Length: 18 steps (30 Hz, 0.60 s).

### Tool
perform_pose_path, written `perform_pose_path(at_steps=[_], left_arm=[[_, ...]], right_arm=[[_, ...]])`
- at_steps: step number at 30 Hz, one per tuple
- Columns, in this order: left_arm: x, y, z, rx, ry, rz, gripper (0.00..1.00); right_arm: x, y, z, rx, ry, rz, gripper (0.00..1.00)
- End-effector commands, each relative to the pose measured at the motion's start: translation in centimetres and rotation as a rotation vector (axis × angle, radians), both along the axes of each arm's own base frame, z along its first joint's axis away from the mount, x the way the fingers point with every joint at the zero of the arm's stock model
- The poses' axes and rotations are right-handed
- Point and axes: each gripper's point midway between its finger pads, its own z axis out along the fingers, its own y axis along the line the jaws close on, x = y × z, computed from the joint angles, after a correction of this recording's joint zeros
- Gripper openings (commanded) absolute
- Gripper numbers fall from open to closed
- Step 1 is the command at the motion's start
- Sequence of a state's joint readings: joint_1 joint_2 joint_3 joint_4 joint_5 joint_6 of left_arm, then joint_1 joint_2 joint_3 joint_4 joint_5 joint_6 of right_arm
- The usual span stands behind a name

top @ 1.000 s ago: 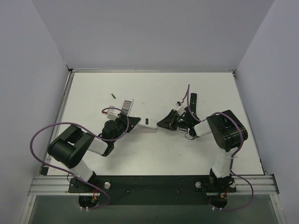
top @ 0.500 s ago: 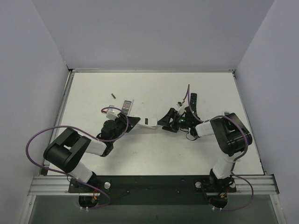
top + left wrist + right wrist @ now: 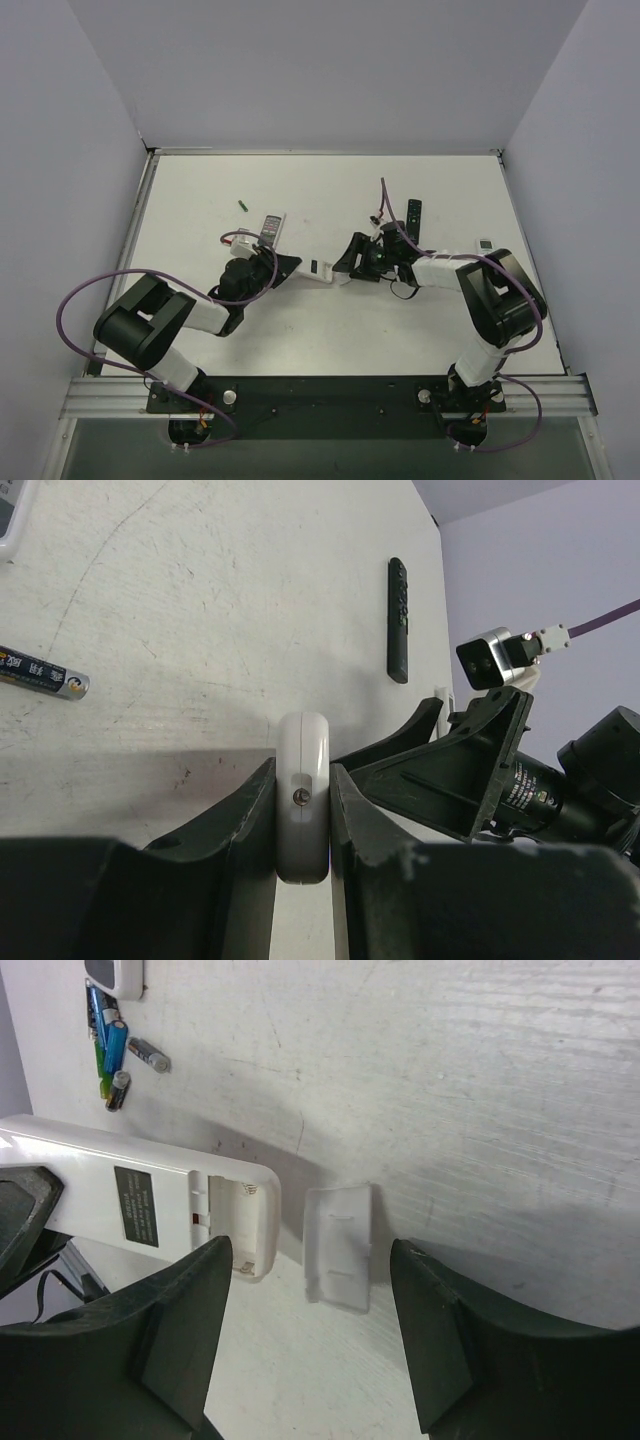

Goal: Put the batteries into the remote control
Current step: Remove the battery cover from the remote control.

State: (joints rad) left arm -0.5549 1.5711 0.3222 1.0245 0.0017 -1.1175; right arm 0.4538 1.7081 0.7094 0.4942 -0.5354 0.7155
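My left gripper (image 3: 289, 268) (image 3: 302, 785) is shut on the white remote control (image 3: 316, 269) (image 3: 303, 820) and holds it by its front and back faces. In the right wrist view the remote (image 3: 120, 1205) lies back up, showing its dark label and an open battery compartment (image 3: 232, 1218). The detached battery cover (image 3: 338, 1245) lies on the table beside it. My right gripper (image 3: 349, 262) (image 3: 308, 1260) is open, its fingers either side of the cover. Several batteries (image 3: 108, 1042), blue, green and grey, lie near a grey-faced remote. A dark battery (image 3: 42, 672) and a green battery (image 3: 243, 205) lie apart.
A white remote with a grey face (image 3: 271, 228) (image 3: 115, 972) lies behind the left gripper. A slim black remote (image 3: 413, 217) (image 3: 398, 620) lies behind the right arm. A small white object (image 3: 484, 243) sits at the right. White walls (image 3: 320, 80) enclose the table.
My right gripper has opened beside the remote's open end. My left gripper still holds the remote and has barely shifted.
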Motion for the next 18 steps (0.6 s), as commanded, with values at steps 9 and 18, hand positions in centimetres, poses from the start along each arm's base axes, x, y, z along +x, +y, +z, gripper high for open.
perform_pose_path(at_steps=[9, 18], left_arm=[[0.5, 0.4, 2.4, 0.008, -0.073, 0.02, 0.0], [-1.2, 6.6, 5.9, 0.152, -0.101, 0.167, 0.0]], right_arm=[[-0.2, -4.8, -1.6, -0.276, 0.008, -0.074, 0.48], [-0.3, -3.0, 2.7, -0.381, -0.142, 0.103, 0.48]])
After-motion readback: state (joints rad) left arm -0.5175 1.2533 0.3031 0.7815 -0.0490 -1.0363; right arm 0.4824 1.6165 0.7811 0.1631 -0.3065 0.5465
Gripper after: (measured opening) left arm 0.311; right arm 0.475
